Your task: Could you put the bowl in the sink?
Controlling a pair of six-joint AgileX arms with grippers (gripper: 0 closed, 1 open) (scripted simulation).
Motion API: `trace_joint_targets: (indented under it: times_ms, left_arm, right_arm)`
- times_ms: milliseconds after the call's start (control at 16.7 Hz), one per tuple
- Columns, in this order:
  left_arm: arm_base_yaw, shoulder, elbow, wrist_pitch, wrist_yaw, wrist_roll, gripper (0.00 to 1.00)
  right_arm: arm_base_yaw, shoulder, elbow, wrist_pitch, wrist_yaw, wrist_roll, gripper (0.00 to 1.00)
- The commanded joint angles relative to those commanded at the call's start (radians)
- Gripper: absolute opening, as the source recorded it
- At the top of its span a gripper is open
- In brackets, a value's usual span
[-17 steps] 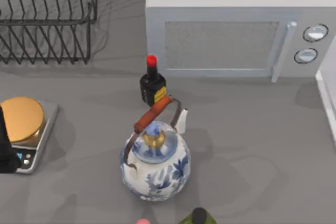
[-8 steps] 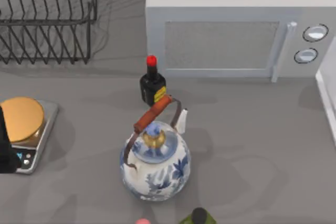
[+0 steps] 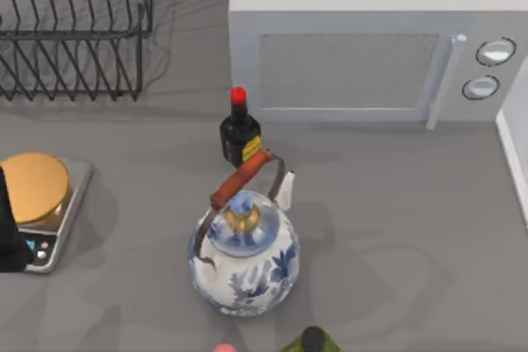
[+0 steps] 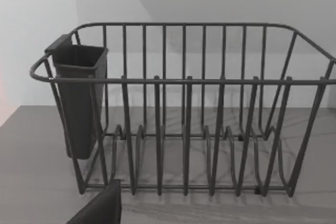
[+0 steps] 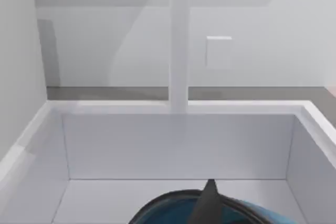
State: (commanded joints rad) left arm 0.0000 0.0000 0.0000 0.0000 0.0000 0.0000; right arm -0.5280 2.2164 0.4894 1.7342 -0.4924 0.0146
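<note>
Right end effector [image 5: 209,203] over bowl [image 5: 173,212], sink [image 5: 173,145]

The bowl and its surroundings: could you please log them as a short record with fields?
bowl: teal, seen from the right wrist, low inside the sink
sink: white basin, walls around the bowl
right gripper: a dark finger over the bowl
table centre: teapot, dark bottle behind it
table left: scale, rack
back: microwave

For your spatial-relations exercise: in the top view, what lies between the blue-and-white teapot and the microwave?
In the top view, a dark sauce bottle with a red cap stands between the teapot and the microwave, on the grey counter.
</note>
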Motion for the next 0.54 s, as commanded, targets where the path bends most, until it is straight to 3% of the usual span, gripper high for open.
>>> trace_joint_targets:
  times_ms: [180,540]
  left_arm:
    - [0.000,0.000,0.000,0.000,0.000,0.000,1.00]
    - [0.000,0.000,0.000,0.000,0.000,0.000,1.00]
  right_arm:
    - [0.000,0.000,0.000,0.000,0.000,0.000,0.98]
    - [0.000,0.000,0.000,0.000,0.000,0.000,1.00]
